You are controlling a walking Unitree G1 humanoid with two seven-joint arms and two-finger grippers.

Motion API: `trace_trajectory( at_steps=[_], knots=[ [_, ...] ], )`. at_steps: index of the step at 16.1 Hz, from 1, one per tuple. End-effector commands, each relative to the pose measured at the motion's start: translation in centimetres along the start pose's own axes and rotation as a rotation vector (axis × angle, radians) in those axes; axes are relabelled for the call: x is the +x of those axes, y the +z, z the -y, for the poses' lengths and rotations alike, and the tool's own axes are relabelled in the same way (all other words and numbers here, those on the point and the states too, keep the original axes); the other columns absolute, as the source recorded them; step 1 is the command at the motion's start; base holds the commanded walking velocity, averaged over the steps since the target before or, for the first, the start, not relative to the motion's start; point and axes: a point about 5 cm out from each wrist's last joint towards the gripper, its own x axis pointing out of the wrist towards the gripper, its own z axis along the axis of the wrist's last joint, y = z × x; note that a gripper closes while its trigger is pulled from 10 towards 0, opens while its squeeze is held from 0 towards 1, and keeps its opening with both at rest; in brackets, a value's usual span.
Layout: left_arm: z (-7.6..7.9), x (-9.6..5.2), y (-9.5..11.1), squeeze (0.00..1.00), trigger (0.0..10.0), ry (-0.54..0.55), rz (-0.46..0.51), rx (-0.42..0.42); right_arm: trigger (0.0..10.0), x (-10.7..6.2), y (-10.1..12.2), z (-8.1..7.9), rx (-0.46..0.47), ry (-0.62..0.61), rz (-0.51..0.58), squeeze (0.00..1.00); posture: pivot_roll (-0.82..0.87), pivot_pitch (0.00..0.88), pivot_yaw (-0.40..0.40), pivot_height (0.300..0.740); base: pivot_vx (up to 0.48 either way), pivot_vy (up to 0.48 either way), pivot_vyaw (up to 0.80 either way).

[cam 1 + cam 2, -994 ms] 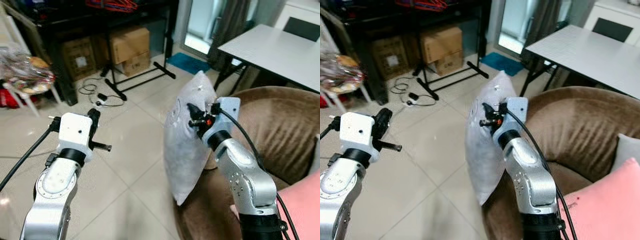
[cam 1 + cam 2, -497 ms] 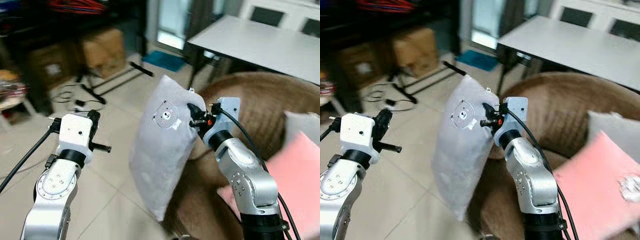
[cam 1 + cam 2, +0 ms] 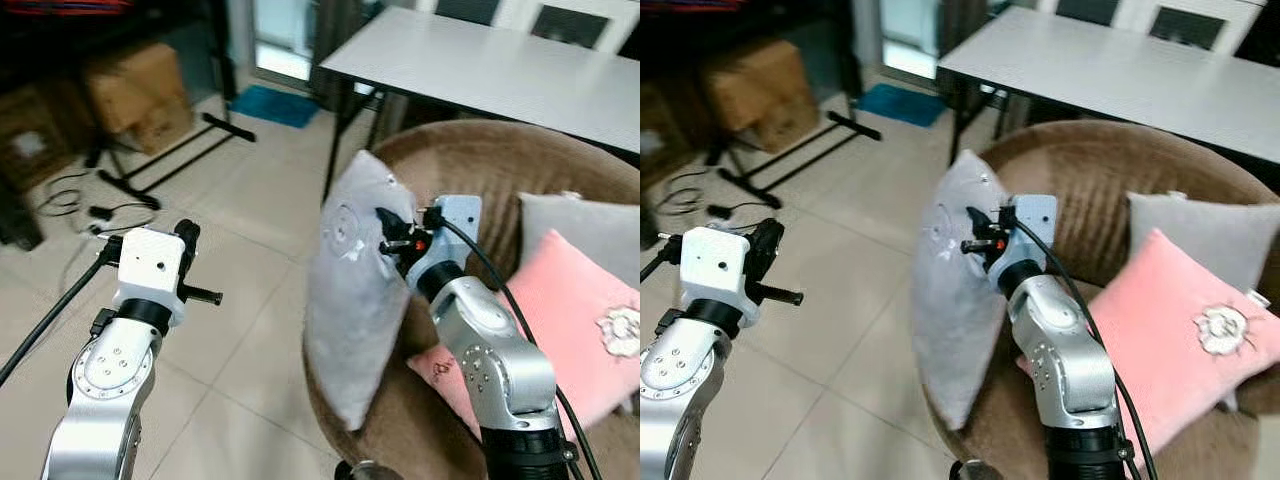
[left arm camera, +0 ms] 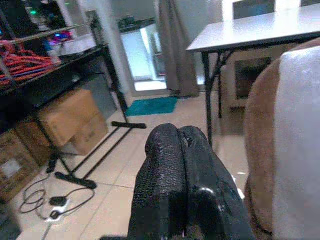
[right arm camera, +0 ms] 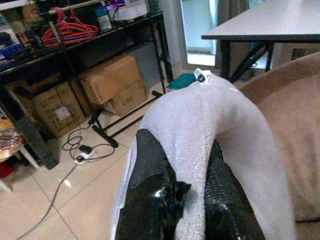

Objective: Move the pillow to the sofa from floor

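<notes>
Pillow [image 3: 355,300], pale grey, hangs upright over the brown sofa [image 3: 520,180] edge, pinched by the right hand [image 5: 186,200]; left hand [image 4: 185,185], at nine o'clock, is clenched, holding nothing.

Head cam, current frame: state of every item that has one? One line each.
grey pillow: off the floor, pinched at its upper edge, hanging beside the sofa's arm.
right gripper: shut on the grey pillow.
left gripper: shut, holding nothing.
brown sofa: seat partly taken.
pink cushion: leaning on the sofa seat.
grey cushion: propped against the sofa back, behind the pink cushion.
</notes>
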Motion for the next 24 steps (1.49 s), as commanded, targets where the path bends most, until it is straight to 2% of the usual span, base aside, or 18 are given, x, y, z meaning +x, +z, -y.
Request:
trace_trajectory(
  at_steps=[1,9,12,24],
  knots=[
    [0.19,0.00,0.03,0.00,10.0,-0.003,-0.002,-0.002,10.0,-0.18,1.39,-0.16,-0.011,0.009,0.059,0.00,0.00,0.000,-0.034,0.740,0.000,0.000,-0.80],
    [0.19,-0.11,-0.03,0.00,10.0,-0.003,-0.002,0.006,10.0,-0.11,1.29,-0.22,-0.011,0.013,0.053,0.00,0.01,0.000,-0.044,0.740,0.000,0.000,-0.80],
    [0.15,-0.14,0.14,0.00,10.0,-0.008,0.012,-0.014,10.0,-0.01,1.25,-0.49,-0.017,0.030,0.054,0.00,0.01,0.000,-0.048,0.740,0.000,0.000,-0.80],
    [-0.02,-0.47,0.18,0.00,10.0,0.003,0.021,-0.025,10.0,0.15,1.14,-0.93,-0.049,0.073,0.045,0.00,0.03,0.000,-0.062,0.740,0.310,0.000,0.00]
  ],
)
